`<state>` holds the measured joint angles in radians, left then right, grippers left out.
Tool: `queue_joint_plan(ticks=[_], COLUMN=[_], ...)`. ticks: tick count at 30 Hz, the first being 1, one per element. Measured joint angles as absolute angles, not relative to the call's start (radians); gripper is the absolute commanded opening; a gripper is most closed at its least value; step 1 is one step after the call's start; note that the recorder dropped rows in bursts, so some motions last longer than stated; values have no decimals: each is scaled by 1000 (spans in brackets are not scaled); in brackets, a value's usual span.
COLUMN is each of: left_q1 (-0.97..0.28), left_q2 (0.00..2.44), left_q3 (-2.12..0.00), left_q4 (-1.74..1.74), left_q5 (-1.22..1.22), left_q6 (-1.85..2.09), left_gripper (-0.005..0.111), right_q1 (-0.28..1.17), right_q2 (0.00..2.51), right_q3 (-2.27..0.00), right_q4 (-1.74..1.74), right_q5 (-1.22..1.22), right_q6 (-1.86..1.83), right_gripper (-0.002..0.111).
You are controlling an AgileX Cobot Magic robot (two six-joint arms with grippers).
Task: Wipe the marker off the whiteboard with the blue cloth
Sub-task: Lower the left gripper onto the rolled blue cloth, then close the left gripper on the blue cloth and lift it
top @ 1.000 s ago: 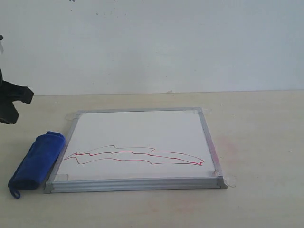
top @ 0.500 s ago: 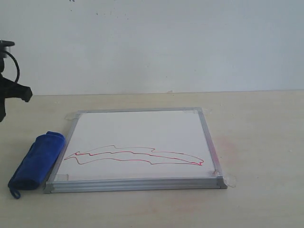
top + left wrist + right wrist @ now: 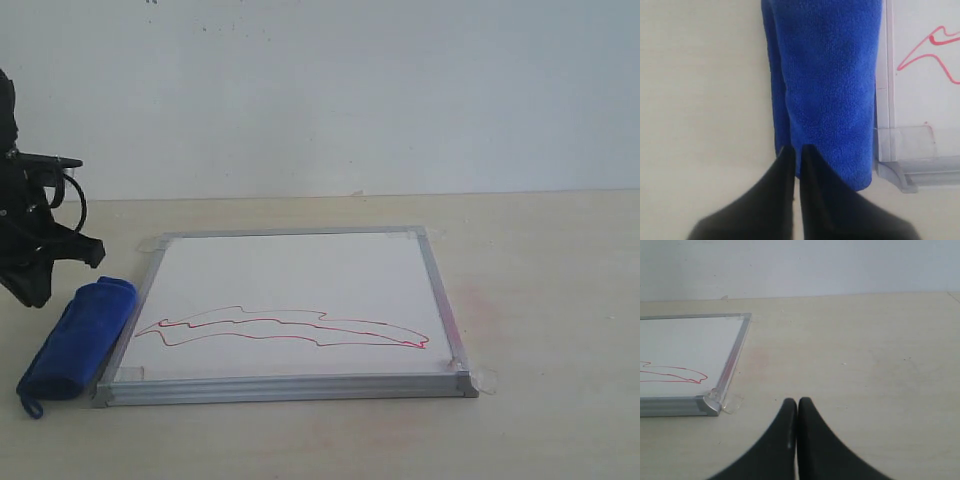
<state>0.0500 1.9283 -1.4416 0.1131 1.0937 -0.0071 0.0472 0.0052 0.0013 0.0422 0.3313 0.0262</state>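
Note:
The whiteboard (image 3: 300, 265) lies flat on the table, with the marker (image 3: 280, 327) drawn as a long, pointed red and dark outline across its near half. Along the board's left edge lies the rolled blue cloth (image 3: 78, 338). My left gripper (image 3: 40, 285) hangs just above and left of the cloth's far end. In the left wrist view its tips (image 3: 797, 150) are shut and empty, over the end of the blue cloth (image 3: 827, 85), beside the whiteboard (image 3: 920, 100) and marker (image 3: 930, 50). My right gripper (image 3: 797, 402) is shut over bare table, right of the whiteboard (image 3: 690, 340) corner and marker (image 3: 675, 372).
Clear tape tabs (image 3: 487, 380) stick out at the board's corners. A plain white wall (image 3: 320, 90) stands behind the beige table (image 3: 540, 280). The right arm does not show in the exterior view.
My left arm has come in from the left edge and dropped lower, closer to the blue cloth. The cloth, board and marker lines have not moved.

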Motion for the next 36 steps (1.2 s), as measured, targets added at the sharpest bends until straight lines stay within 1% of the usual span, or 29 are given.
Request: queue_joint_plan(ticks=[2, 4, 7, 8, 10, 16, 23, 30, 36], left_q1=[50, 50, 50, 50, 50, 50, 50, 50, 50], left_q2=[1938, 1945, 1952, 1952, 1952, 1956, 2047, 2149, 2182], left_q3=[-1471, -1508, -1560, -1571, -1582, -1587, -1587, -1587, -1587], left_q4=[108, 92, 60, 56, 49, 45, 26, 22, 22], left_q5=[1114, 1146, 1179, 1186, 1191, 1165, 1079, 1075, 1075], left_q6=[-7, -7, -7, -7, -7, -7, -7, -12, -18], left_gripper=[13, 31, 53, 59, 65, 66, 66, 66, 66], right_q1=[47, 47, 47, 47, 47, 47, 47, 47, 47], right_q2=[5, 5, 5, 5, 5, 5, 5, 5, 5], right_q3=[1, 1, 1, 1, 1, 1, 1, 1, 1], right_q4=[42, 42, 42, 42, 42, 42, 42, 42, 42], right_q5=[331, 331, 331, 331, 331, 331, 331, 331, 331], right_q6=[26, 26, 26, 26, 26, 26, 26, 26, 26], right_gripper=[0, 0, 0, 0, 0, 0, 0, 0, 0])
